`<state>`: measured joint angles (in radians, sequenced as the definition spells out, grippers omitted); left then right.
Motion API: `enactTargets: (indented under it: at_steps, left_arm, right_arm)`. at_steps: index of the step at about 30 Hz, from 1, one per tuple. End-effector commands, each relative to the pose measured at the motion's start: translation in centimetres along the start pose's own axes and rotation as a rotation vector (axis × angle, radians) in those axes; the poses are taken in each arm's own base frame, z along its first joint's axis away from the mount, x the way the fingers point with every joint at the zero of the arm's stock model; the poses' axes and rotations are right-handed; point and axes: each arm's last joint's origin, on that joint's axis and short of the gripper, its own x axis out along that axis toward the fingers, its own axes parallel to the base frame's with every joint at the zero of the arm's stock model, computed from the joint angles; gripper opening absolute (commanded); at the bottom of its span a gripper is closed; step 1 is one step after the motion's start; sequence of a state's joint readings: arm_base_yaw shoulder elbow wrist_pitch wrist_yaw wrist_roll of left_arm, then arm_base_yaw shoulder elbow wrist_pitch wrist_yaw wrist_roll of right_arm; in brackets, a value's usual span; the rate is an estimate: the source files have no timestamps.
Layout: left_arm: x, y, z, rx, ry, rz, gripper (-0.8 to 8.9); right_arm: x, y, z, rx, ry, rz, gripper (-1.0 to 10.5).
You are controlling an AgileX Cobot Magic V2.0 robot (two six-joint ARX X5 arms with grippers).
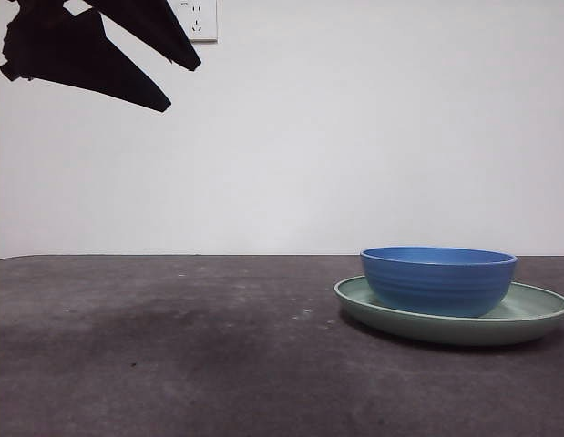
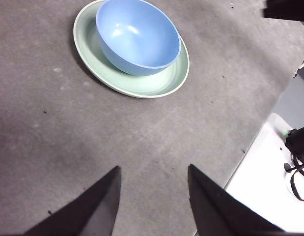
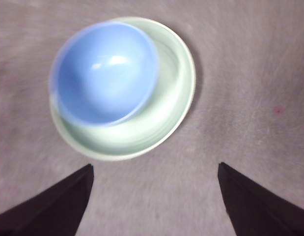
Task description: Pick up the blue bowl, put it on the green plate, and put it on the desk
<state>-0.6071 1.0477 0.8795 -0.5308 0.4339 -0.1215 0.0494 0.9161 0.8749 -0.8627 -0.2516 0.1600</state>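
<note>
Nearest, found the right gripper [image 3: 155, 164] with jaws spread wide and clamped on nothing, hung above the desk [image 1: 172, 346] just short of the dishes. Saw straight ahead of those jaws, and below them, the blue bowl [image 3: 105, 73] seated upright in the green plate [image 3: 176, 73], pushed toward one side of it so that a broad crescent of plate lay bare on the other. Noted blur in that wrist picture, though not enough to hide the gap between the jaws. Found the left gripper [image 2: 153, 167] likewise parted and empty, over bare desk, with bowl [image 2: 137, 37] and plate [image 2: 142, 86] well apart from it, farther off. Judged the right arm the nearer one for the next lift. Round bowl, so no long axis to line up with; only a rim to straddle, best on the side away from the crowded plate edge. Judged the first placing done and the move to the desk not yet begun. Farthest, in the front view, spotted a dark gripper tip [image 1: 90, 45] high by the wall socket [image 1: 198, 18], well away from the bowl [image 1: 438, 280]; probably the left
</note>
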Motion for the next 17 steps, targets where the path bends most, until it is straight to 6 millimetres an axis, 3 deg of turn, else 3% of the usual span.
enactTargets:
  at_steps: [1, 7, 17]
  left_arm:
    - [0.1, -0.2, 0.2, 0.017, -0.005, -0.012, 2.18]
    - [0.1, -0.2, 0.2, 0.017, -0.005, -0.012, 2.18]
    - [0.1, -0.2, 0.2, 0.016, -0.004, -0.012, 2.18]
  right_arm:
    - [1.5, -0.9, 1.6, 0.019, 0.001, 0.038, 3.6]
    - [6.1, -3.4, 3.6, 0.100, 0.052, 0.119, 3.5]
    - [12.0, -5.4, 4.3, 0.132, 0.127, 0.122, 2.7]
